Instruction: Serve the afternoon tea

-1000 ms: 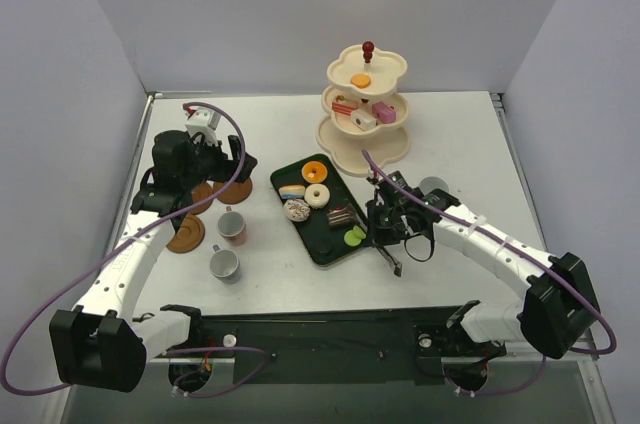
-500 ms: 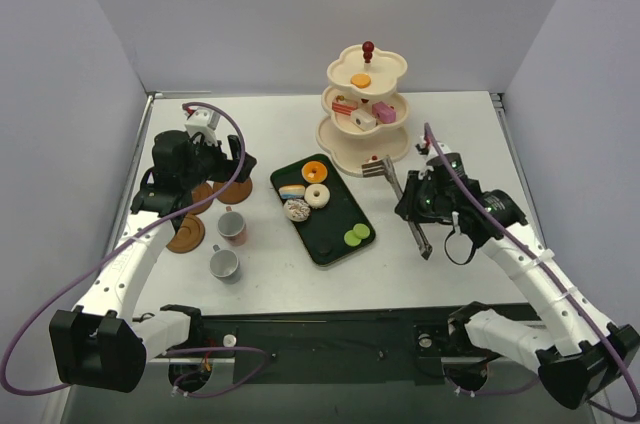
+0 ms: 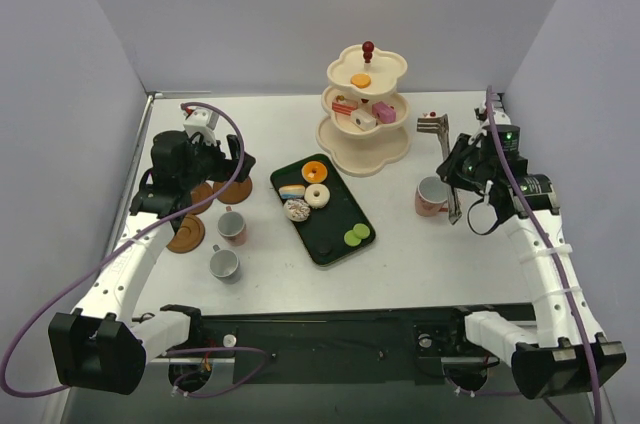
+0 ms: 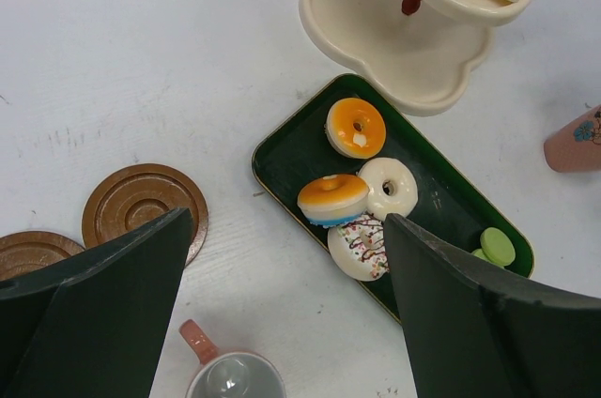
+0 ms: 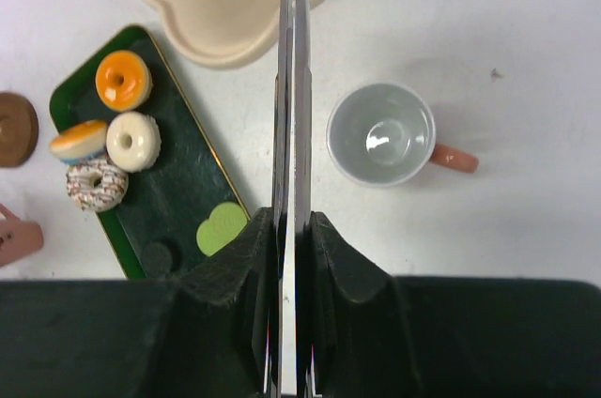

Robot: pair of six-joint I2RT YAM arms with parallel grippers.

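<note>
Here my right gripper presses the tongs shut on a cake slice, presumably for the stand at left.

Shiny metal tongs; glossy green tray; smooth cream plastic stand; ridged, wood-look saucer.

A robotics lab test cell: plain grey panels box in a white desk on three sides. Two robot arms sit bolted to a black rail at its edge, purple cables looping, and the sweets are toys.
</note>
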